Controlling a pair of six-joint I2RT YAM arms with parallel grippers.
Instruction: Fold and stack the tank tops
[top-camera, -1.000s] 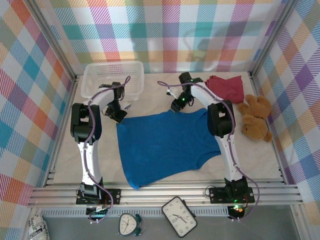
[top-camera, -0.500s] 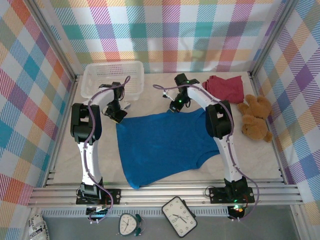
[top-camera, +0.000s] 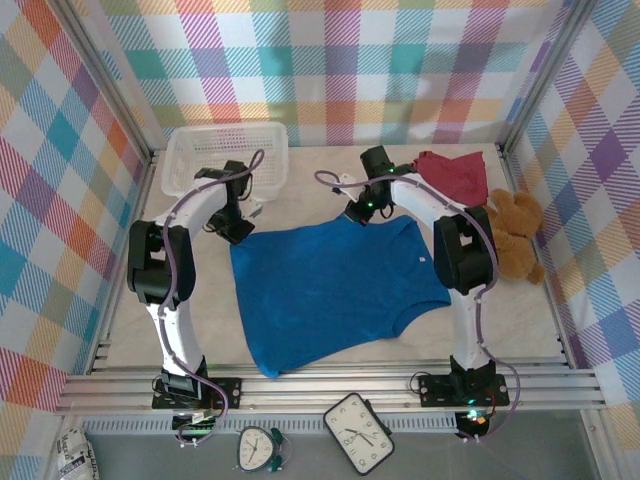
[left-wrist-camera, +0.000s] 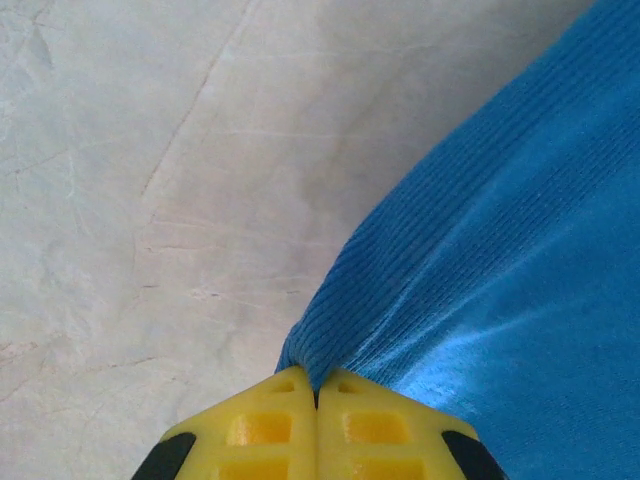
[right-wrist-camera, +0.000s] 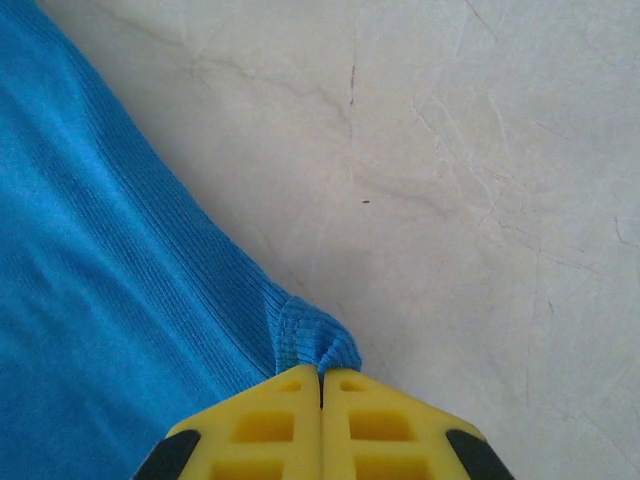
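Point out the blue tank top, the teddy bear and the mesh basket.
blue tank top (top-camera: 330, 290), top external view, middle of the cloth.
teddy bear (top-camera: 518, 250), top external view, its body.
mesh basket (top-camera: 210, 150), top external view, bare floor.

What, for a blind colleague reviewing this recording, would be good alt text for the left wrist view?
The left jaws, yellow, are shut on a bunched edge of the bright blue tank top, whose ribbed cloth spreads across the right side. Pale tabletop lies to the left.
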